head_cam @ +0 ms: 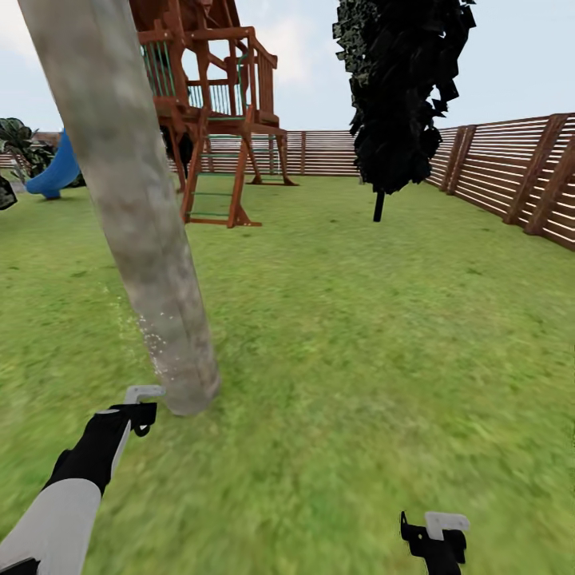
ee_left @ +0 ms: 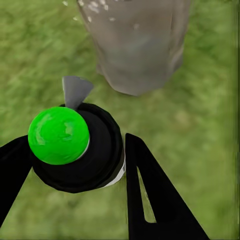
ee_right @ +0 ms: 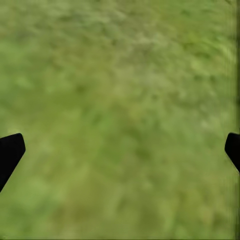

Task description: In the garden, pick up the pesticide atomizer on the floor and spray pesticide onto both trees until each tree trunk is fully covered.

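Spraying stage, first trunk. My left gripper point(ee_left: 75, 165) is clamped on the pesticide atomizer point(ee_left: 75, 150), its two black fingers point(ee_left: 155, 195) pressing either side of the dark bottle. The bottle's cap reads bright green in the left wrist view, and a grey nozzle sticks out from it toward the bark. The tree trunk point(head_cam: 136, 208) stands just ahead of that gripper, near but not touching, its flared base point(ee_left: 137, 55) on the lawn point(head_cam: 359, 319). Whitish specks of pesticide point(head_cam: 156, 343) dot the bark slightly above the gripper; the rest of the trunk looks bare, so I judge coverage as partial. My right gripper point(ee_right: 120, 150) hangs with fingers spread wide over grass, holding nothing. Next I would raise the nozzle along the trunk, keeping it aimed at unspeckled bark.
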Motion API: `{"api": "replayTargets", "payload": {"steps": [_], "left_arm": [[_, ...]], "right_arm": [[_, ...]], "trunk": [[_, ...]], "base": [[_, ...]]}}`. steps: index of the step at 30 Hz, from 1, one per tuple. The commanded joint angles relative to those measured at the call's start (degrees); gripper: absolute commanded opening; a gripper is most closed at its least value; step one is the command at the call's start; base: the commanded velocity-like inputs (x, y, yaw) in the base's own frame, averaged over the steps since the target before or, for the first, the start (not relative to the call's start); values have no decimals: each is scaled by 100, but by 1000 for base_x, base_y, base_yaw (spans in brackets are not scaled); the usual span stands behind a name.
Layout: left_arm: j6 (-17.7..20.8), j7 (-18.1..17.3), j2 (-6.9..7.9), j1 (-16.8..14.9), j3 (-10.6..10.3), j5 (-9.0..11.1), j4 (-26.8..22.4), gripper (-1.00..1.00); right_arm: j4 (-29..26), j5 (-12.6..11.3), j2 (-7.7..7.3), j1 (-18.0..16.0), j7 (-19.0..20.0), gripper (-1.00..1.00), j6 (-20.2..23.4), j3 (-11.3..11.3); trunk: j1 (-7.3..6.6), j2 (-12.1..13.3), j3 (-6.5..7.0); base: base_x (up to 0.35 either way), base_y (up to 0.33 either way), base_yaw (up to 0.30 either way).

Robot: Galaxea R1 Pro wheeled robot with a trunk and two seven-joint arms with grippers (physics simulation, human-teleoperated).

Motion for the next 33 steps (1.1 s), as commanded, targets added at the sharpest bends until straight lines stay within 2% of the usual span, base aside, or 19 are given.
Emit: {"api": "replayTargets", "payload": {"steps": [1,12,27,33], "left_arm": [[0,0,2,0,2,1,0,-100],[0,6,5,0,-2,-1,0,-100],[-8,-2,4,0,-16,-4,89,-100],[-9,-3,5,0,-14,-6,96,-100]], "right_arm": [[0,-4,0,0,-1,100,0,-2],[0,-3,1,0,-2,100,0,2],[0,-8,1,0,-2,100,0,3],[0,-2,1,0,-2,100,0,5]], "trunk": [[0,0,0],[0,0,0],[0,0,0],[0,0,0]], "base": [[81,-268,15],[38,-271,246],[213,-209,13],[150,-242,238]]}}
